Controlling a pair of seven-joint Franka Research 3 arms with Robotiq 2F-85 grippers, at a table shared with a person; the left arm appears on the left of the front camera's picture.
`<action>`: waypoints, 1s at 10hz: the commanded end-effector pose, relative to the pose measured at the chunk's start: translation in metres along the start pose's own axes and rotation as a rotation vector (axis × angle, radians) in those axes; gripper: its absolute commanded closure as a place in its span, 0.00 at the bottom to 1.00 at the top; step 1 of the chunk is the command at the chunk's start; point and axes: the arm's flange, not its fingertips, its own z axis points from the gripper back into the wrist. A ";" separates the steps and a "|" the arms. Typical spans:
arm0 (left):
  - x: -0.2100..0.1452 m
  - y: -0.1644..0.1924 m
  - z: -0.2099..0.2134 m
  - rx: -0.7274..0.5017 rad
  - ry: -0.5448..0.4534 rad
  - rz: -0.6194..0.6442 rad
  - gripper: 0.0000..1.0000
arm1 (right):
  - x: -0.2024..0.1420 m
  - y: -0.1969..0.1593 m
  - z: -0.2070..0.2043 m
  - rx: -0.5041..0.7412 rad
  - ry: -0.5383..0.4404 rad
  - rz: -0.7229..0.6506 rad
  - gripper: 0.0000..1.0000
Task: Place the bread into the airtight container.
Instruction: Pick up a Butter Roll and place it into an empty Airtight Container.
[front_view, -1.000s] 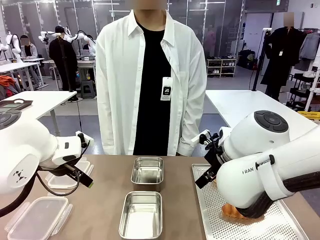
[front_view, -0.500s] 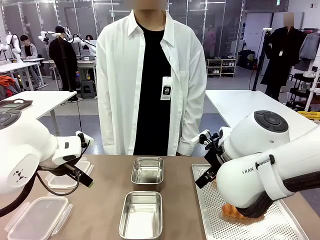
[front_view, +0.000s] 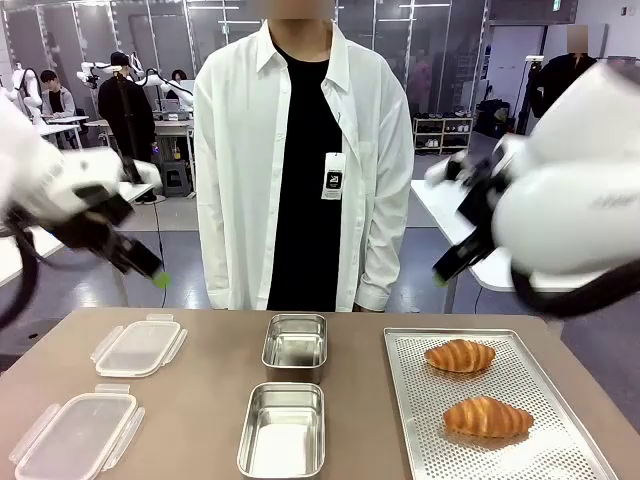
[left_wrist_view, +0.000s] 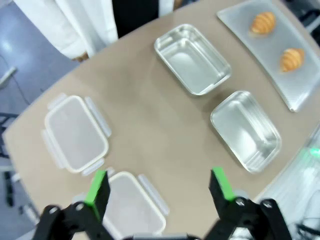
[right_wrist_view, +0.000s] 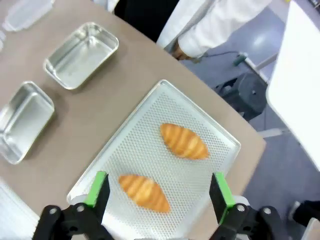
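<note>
Bread: Two croissants lay on a perforated metal tray (front_view: 412, 400) at the right side of the table (front_view: 210, 390). The far croissant (front_view: 459, 355) and the near croissant (front_view: 487, 416) sat apart, each lying crosswise.
Look of the bread: Both were crescent-shaped rolls with tapered ends and ridged, banded crusts. The far one was a paler golden brown and the near one a deeper orange-brown.
Containers: Two rectangular steel containers stood open at the middle of the table, one behind the other. These were the far steel container (front_view: 295, 342) and the near steel container (front_view: 283, 428), both well left of the bread.
Lids: Two clear plastic lids with snap flaps lay flat at the left, the far lid (front_view: 139, 347) and the near lid (front_view: 76, 435).
Left gripper: The left gripper (left_wrist_view: 159, 186) hung high above the left side of the table. It was released, its green pads spread wide and gripping nothing, with the lids and steel containers below.
Right gripper: The right gripper (right_wrist_view: 158, 192) hung high above the tray. It too was released, its green pads wide apart with nothing between them and both croissants far beneath.
Person: A person (front_view: 300, 160) in a white shirt over a black top, a badge at the chest, stood at the far edge of the table behind the steel containers.
</note>
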 end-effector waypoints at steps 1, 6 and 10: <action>0.008 0.020 0.070 -0.062 0.010 -0.013 0.00 | -0.007 -0.028 0.062 0.070 0.019 0.091 0.00; -0.057 0.043 0.247 -0.052 -0.137 0.038 0.00 | -0.091 -0.059 0.203 0.094 -0.032 0.084 0.00; -0.072 0.044 0.272 -0.015 -0.155 0.082 0.00 | -0.107 -0.060 0.226 0.090 -0.054 0.051 0.00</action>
